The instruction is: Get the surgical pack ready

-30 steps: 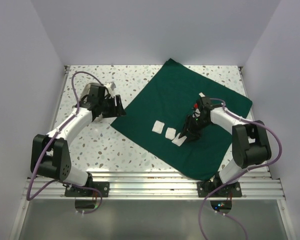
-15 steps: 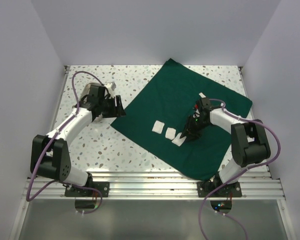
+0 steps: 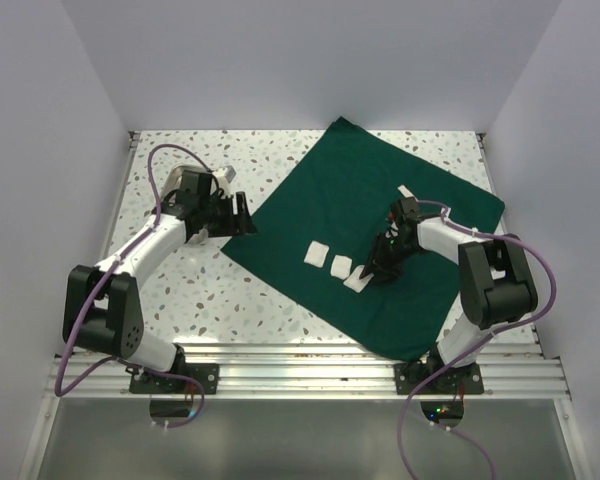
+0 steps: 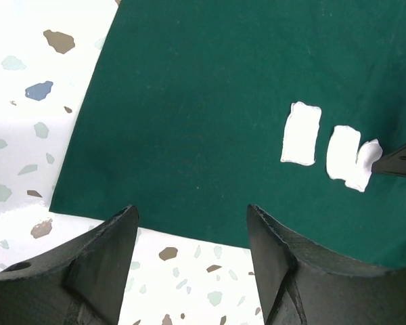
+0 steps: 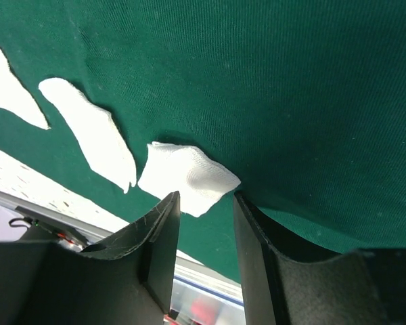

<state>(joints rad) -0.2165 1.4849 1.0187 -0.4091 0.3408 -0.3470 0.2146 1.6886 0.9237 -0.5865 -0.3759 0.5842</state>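
Observation:
The surgical pack is a dark green drape (image 3: 370, 200) spread flat like a diamond on the table. Three white gauze squares lie on it in a row (image 3: 317, 254), (image 3: 340, 265), (image 3: 357, 281). My right gripper (image 3: 372, 272) stands low over the drape, open, its tips right at the third gauze (image 5: 187, 176), which is crumpled and lies just ahead of the jaws (image 5: 206, 200). My left gripper (image 3: 245, 222) is open and empty over bare table at the drape's left corner (image 4: 74, 196), the drape's edge crossing just beyond its tips (image 4: 193, 217).
The speckled terrazzo table (image 3: 180, 290) is walled in white at the back and both sides. An aluminium rail (image 3: 310, 360) carrying both arm bases runs along the near edge. In the left wrist view the right gripper's dark finger (image 4: 400, 157) touches the gauze row.
The left gripper has edged right toward the drape's corner. The right gripper's jaws have narrowed a little at the third gauze; the drape and gauzes lie as before.

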